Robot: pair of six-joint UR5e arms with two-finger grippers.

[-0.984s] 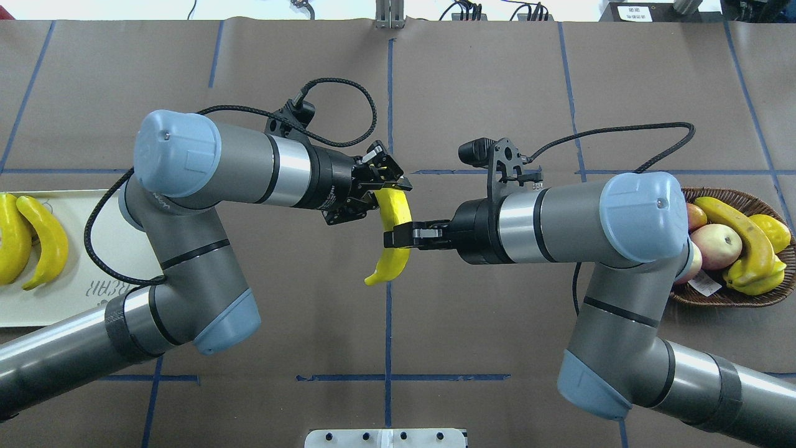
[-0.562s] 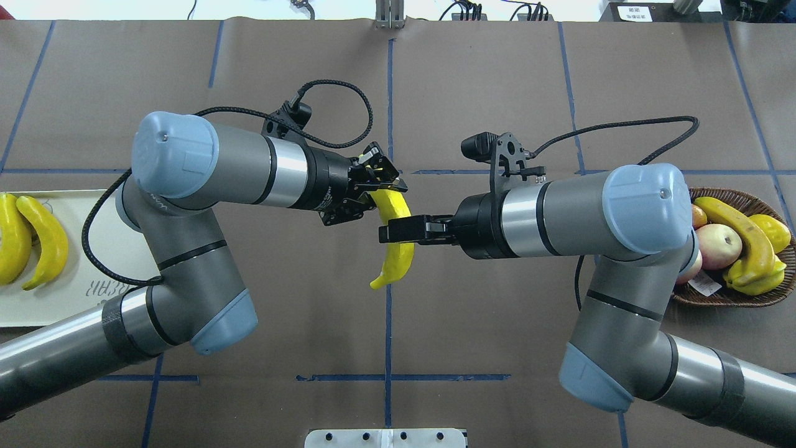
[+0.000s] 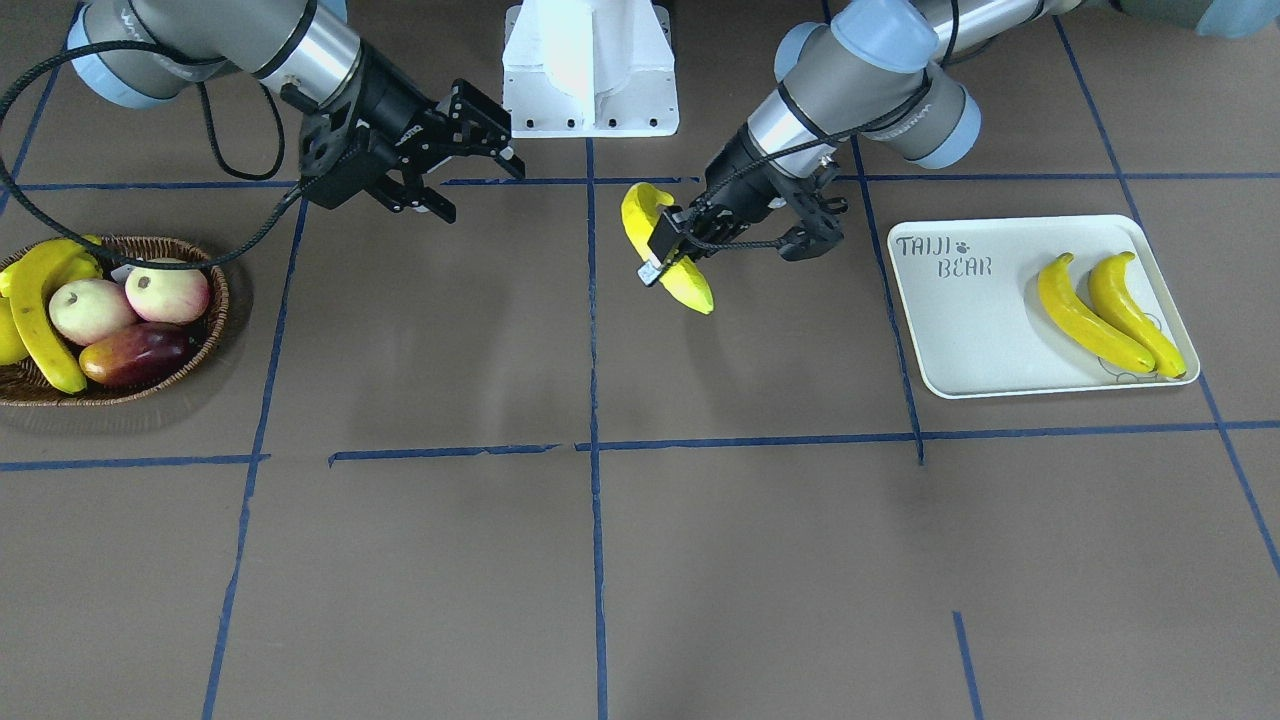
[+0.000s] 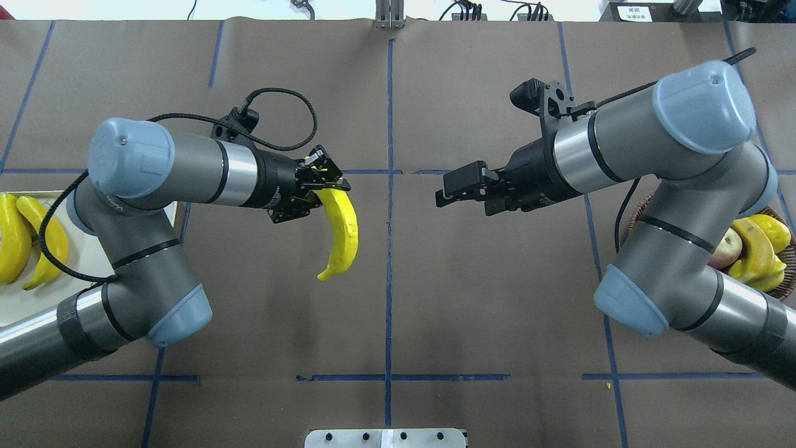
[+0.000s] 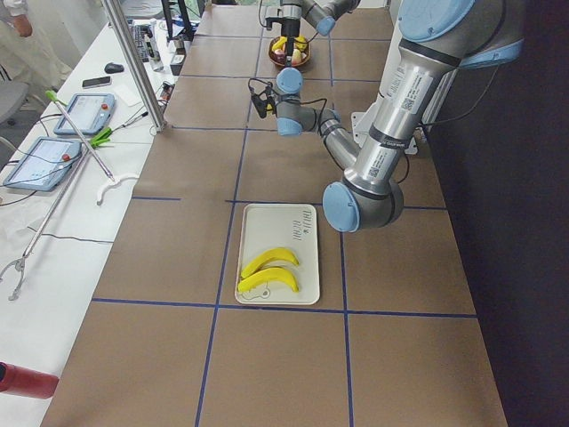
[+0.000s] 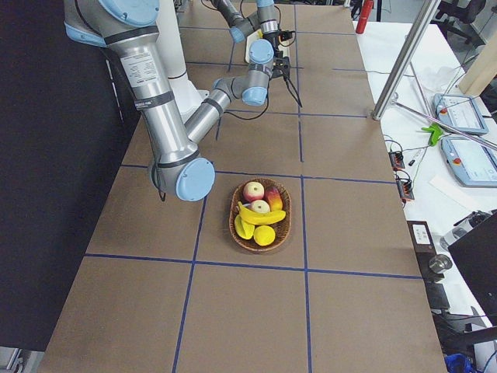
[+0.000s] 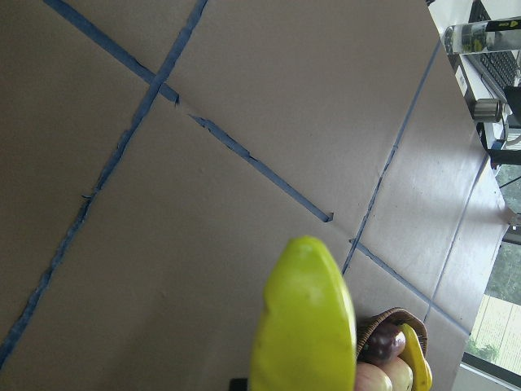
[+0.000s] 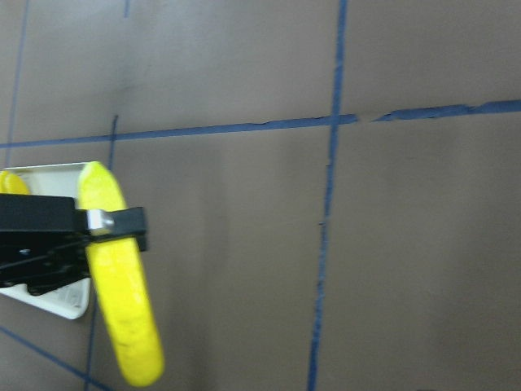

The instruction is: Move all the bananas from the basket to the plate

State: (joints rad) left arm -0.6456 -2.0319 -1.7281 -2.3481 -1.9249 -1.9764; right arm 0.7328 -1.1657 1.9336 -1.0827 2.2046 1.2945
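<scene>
Cream rectangular plate (image 4: pixel 25 305): two yellow plastic bananas (image 4: pixel 12 236) lie on it.
Left gripper (image 4: pixel 329 186): jaws clamped on a third curved yellow banana (image 4: pixel 345 236), now carried plateward above the brown tabletop (image 4: pixel 497 298).
Right gripper (image 4: pixel 451 186): jaws released, open, empty, pulled back.
Brown wicker basket (image 3: pixel 222 290): more bananas (image 3: pixel 40 320) wait; the hand-over looks finished.

The brown, blue-taped table (image 3: pixel 700 560) bears the wicker basket (image 3: pixel 203 348) and the cream plate (image 3: pixel 980 330), well apart.
</scene>
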